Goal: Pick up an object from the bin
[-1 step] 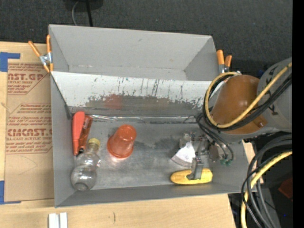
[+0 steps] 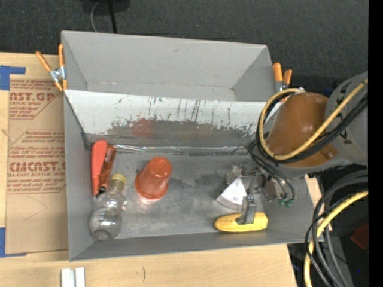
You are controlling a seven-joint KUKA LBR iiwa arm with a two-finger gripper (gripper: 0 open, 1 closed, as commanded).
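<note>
The gripper (image 2: 246,216) is down on one yellow banana (image 2: 228,223) in the bin's (image 2: 161,70) lower-right corner; whether it is open or closed I cannot tell. One white wedge (image 2: 233,194) lies just beside it. To the left are one orange cup (image 2: 154,178), one clear bottle (image 2: 108,210) and one red tool (image 2: 99,165).

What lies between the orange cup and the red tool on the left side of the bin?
In the camera view, the top of a clear bottle lies between the cup and the tool.

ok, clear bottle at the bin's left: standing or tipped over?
Tipped over. The clear bottle lies on its side on the bin floor, its yellowish cap toward the back wall, next to the orange cup.
</note>
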